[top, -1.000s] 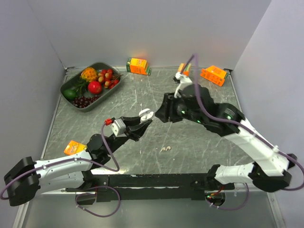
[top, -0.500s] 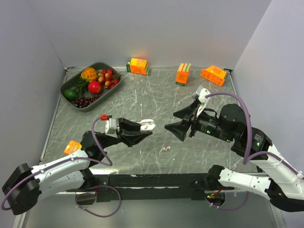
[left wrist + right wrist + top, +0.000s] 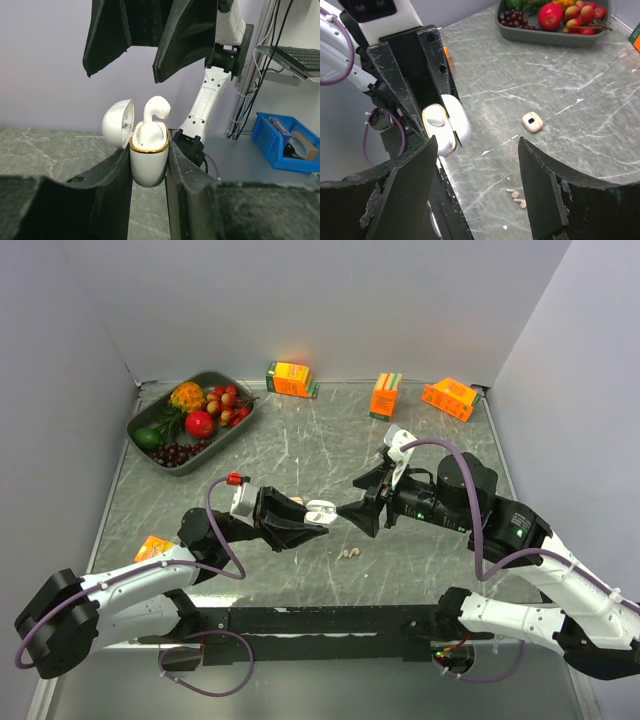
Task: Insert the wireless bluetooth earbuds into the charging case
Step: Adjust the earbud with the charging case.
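Left wrist view: the left hand (image 3: 148,150) is clamped on the open charging case (image 3: 148,167), with 1 earbud (image 3: 153,107) standing proud in it. The right hand (image 3: 477,145), fingers apart and empty, should probably press that earbud straight down. 2 loose earbuds (image 3: 516,194) lie on the bench (image 3: 595,100). The fruit tray (image 3: 540,36) sits well clear, and nothing blocks the way.

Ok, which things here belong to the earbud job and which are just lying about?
Job: charging case, lid open, shut in the left claw; earbud standing in it; open right claw facing it; loose earbuds on the table; small beige piece, probably another earbud case, closed.
Lying about: tray of fruit; four orange juice cartons.
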`<state>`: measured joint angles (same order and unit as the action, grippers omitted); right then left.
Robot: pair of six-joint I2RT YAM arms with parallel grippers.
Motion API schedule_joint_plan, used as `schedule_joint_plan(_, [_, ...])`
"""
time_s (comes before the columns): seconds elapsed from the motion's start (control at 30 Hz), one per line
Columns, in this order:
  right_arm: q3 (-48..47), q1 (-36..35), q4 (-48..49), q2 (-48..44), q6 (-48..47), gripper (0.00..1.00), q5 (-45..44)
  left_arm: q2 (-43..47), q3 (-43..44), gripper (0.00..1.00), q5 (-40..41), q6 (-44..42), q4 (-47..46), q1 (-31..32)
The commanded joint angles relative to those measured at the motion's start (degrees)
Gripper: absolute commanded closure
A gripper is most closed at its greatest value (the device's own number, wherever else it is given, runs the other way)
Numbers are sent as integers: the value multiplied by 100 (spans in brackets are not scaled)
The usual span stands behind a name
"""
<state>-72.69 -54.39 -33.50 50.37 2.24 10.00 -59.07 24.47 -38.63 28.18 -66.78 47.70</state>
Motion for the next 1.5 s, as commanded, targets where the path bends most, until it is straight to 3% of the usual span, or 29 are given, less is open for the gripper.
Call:
schedule_joint_plan(0.0, [88, -28, 194, -141, -110, 26, -121, 62, 199, 99, -127, 64, -309, -15])
schedule_joint_plan(0.77, [9, -194, 62, -18, 57, 24, 178, 264, 120, 99, 128, -111, -116, -15])
schedule_joint_plan(1.47, [-229, -283, 98, 447, 452, 26, -402, 299, 120, 99, 119, -103, -151, -15])
